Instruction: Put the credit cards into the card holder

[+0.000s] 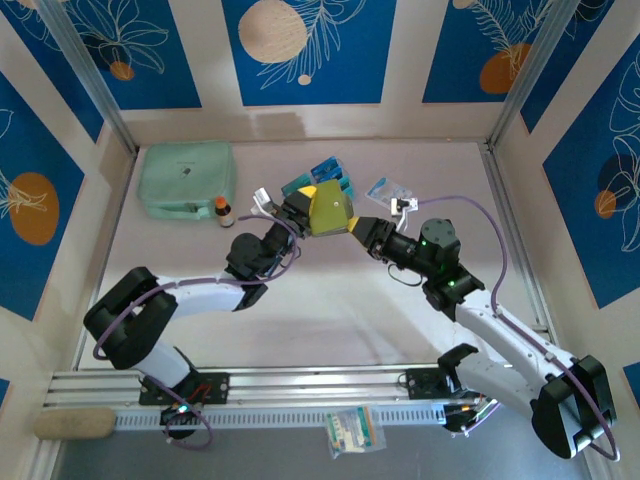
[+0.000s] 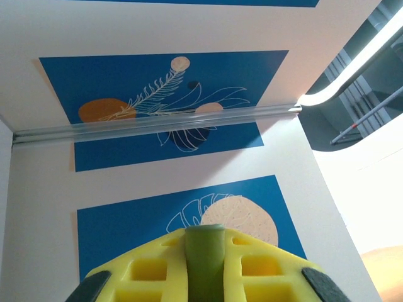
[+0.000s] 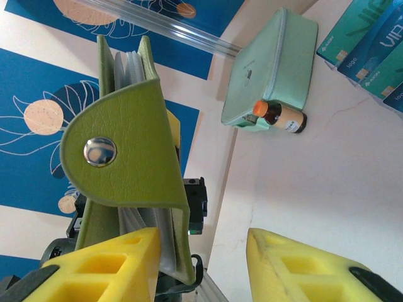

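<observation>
Left gripper point(image 2: 204, 280): clamped on card holder point(image 3: 126, 157), held aloft. Right gripper point(image 3: 201, 255): part-open, empty, card holder just beside one finger point(image 3: 101, 267). Credit cards point(image 3: 368, 47) on table point(image 3: 327, 189) beyond. Probably light, floppy, slick-pocketed; better pinched along stiff folded spine, with flap left free.

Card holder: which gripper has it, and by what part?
The left gripper is shut on the card holder, pinching one edge between its pads. The right gripper is open beside the snap flap, not gripping.
</observation>
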{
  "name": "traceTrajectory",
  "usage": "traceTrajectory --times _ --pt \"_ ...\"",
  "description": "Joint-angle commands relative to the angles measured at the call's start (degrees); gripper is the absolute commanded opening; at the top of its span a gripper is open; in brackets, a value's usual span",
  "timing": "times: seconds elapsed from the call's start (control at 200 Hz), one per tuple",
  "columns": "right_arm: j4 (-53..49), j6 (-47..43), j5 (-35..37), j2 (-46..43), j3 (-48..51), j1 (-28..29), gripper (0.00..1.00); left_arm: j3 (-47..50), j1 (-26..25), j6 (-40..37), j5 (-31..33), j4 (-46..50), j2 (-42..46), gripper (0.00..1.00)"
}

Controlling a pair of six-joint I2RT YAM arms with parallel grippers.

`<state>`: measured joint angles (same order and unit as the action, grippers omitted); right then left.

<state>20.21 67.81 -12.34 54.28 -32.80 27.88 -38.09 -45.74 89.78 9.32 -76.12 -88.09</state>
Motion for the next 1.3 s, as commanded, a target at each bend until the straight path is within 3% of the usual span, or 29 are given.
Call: traceTrajectory --times 0.0,1.295 --pt "1.74 0.56 -0.91 0.17 -1.77 -0.67 0.40 -1.55 -0.95 0.92 0.02 -4.48 -0.50 0.00" --pt "5.50 2.58 -4.95 1.45 -2.11 -1.09 0.35 -2.08 -1.73 1.00 0.09 -4.58 -1.35 0.00"
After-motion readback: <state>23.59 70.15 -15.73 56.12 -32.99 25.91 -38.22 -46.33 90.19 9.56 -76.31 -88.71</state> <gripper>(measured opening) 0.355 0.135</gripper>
